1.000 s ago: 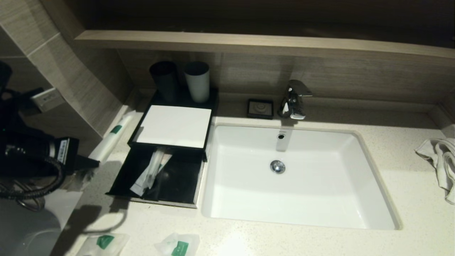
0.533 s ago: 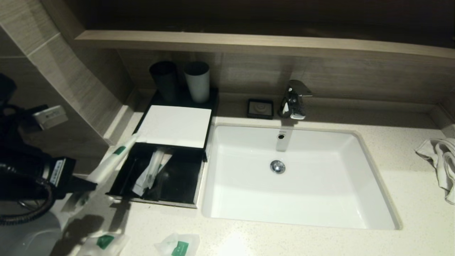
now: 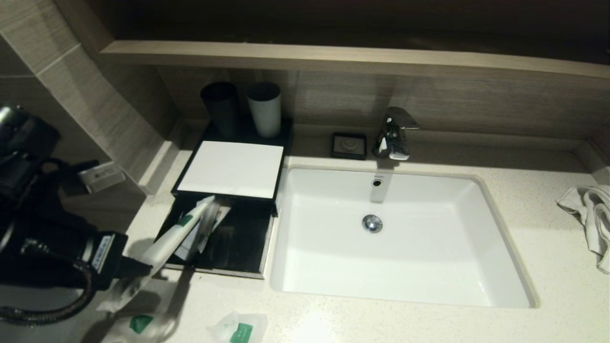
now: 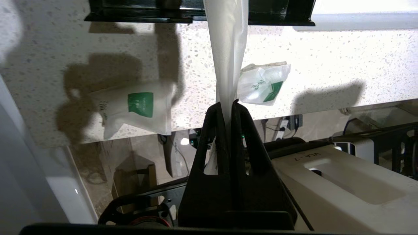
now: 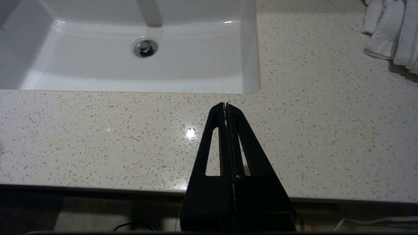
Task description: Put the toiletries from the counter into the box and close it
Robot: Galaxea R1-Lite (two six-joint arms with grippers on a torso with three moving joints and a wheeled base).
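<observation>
The black box [image 3: 232, 167] with its white top panel stands left of the sink, its front drawer [image 3: 238, 245] pulled out. One long packet [image 3: 208, 227] lies inside the drawer. My left gripper [image 3: 138, 268] is shut on the second long packet [image 3: 175, 236], also seen in the left wrist view [image 4: 227, 58], and holds it slanted over the drawer's left part. Two small pouches [image 3: 136, 326] [image 3: 238, 328] lie on the counter [image 3: 381, 324] near its front edge; the left wrist view shows them too [image 4: 137, 107] [image 4: 263, 83]. My right gripper [image 5: 225, 105] is shut and empty above the counter in front of the sink.
A white sink [image 3: 395, 238] with a chrome tap [image 3: 393, 133] fills the middle. A black cup [image 3: 220, 108] and a grey cup [image 3: 264, 108] stand on the back part of the box. A small black soap dish [image 3: 349, 145] sits by the tap. A white towel [image 3: 591, 221] lies at the right.
My left gripper has moved right and toward the front, carrying the long packet from beside the box's left edge to over the open drawer.
</observation>
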